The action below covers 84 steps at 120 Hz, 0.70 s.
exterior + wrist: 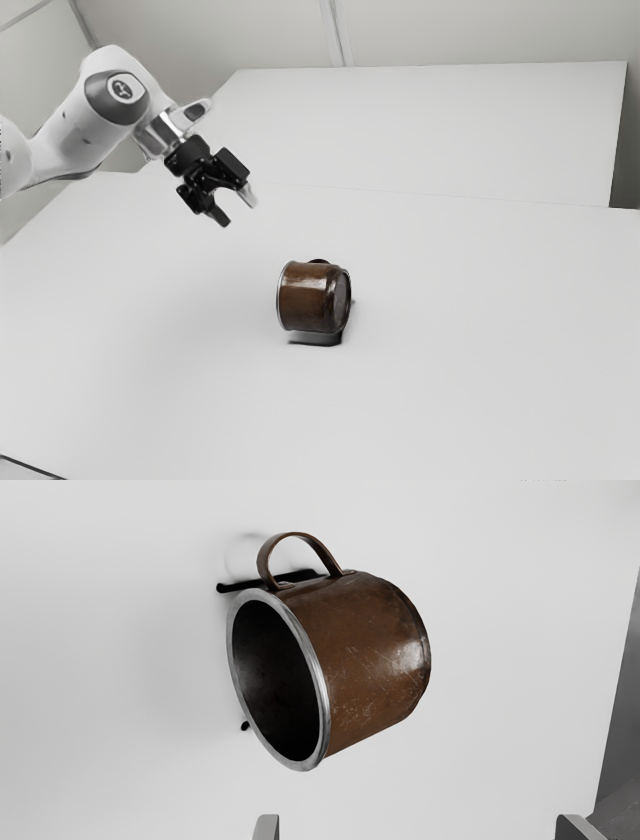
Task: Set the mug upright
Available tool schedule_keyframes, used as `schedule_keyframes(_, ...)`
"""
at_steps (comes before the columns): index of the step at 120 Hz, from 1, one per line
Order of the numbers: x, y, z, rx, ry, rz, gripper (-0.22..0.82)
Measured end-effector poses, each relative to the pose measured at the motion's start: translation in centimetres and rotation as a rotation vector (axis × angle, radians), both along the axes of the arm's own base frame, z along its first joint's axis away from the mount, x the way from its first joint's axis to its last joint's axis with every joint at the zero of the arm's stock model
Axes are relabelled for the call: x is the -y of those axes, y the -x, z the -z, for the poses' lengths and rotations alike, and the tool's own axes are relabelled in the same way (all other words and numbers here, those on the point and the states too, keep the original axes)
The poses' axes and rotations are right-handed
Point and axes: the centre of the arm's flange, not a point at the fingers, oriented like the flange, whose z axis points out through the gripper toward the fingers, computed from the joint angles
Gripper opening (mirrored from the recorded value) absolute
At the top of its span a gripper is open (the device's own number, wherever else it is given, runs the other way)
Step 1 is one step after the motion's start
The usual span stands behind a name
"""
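Observation:
In the exterior view my gripper (238,208) hangs above the table, up and to the exterior view's left of the mug (308,298), well apart from it. The brown mug lies on its side, its base turned toward the exterior view's right. The wrist view has the mug (370,660) with its dark opening, a grey metal rim and a looped handle (320,550) on its side. My gripper (417,827) stands open there, its two fingertips wide apart with nothing between them.
The mug rests on a large white table (480,380). Behind it stands a raised white panel or surface (430,130) at the back. In the wrist view a table edge runs down beside a dark grey floor area (620,780).

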Motion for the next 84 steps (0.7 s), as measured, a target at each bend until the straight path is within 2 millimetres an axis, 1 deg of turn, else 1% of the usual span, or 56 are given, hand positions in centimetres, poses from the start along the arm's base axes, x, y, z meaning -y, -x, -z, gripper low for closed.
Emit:
schedule_keyframes(14,0.7,-0.3,3.9,-0.017,0.128,-0.028,0.6)
schedule_keyframes(36,0.1,-0.8,9.6,-0.032,0.238,-0.074,0.6)
schedule_keyframes(47,0.1,-0.9,12.4,-0.037,0.3,-0.103,0.6)
schedule_keyframes(58,0.3,-0.8,14.3,-0.037,0.357,-0.128,0.6)
schedule_keyframes(67,0.5,-0.5,15.1,-0.031,0.394,-0.141,0.6)
schedule_keyframes(84,1.3,0.7,16.8,-0.039,0.481,-0.169,0.6)
